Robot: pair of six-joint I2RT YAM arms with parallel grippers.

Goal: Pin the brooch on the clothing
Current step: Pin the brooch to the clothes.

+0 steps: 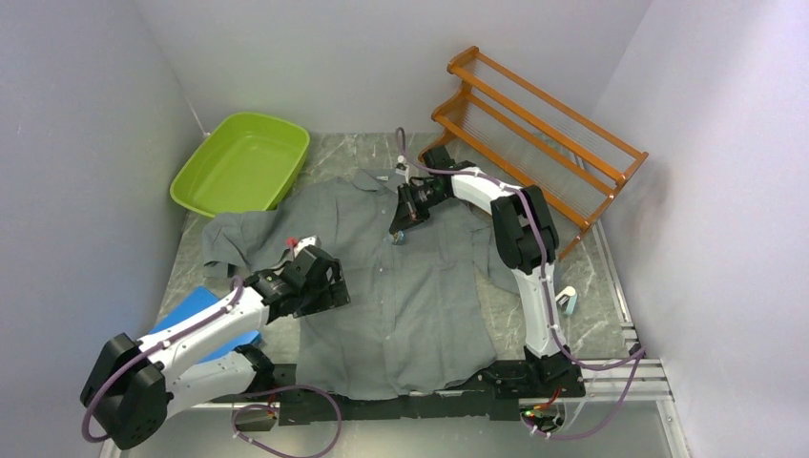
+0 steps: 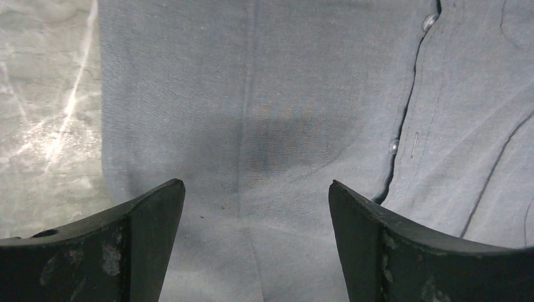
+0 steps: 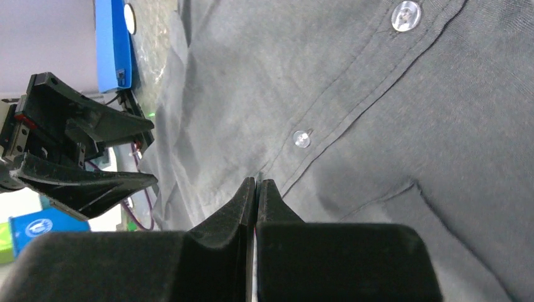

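Observation:
The clothing (image 1: 410, 296), a dark-grey buttoned shirt, lies spread flat on the marble table, collar at the far end. My left gripper (image 1: 322, 284) hovers over the shirt's left side, open, with only cloth (image 2: 302, 94) between its fingers; the button placket runs to its right. My right gripper (image 1: 399, 235) points down at the upper chest beside the placket (image 3: 302, 139). It is shut, and a thin sliver, seemingly the brooch (image 3: 259, 177), pokes out between its fingertips just above the cloth. Most of the brooch is hidden by the fingers.
A green plastic tub (image 1: 243, 162) sits at the far left and an orange wooden rack (image 1: 544, 124) at the far right. A blue box (image 1: 191, 310) lies under my left arm. A small white and teal item (image 1: 567, 301) lies right of the shirt.

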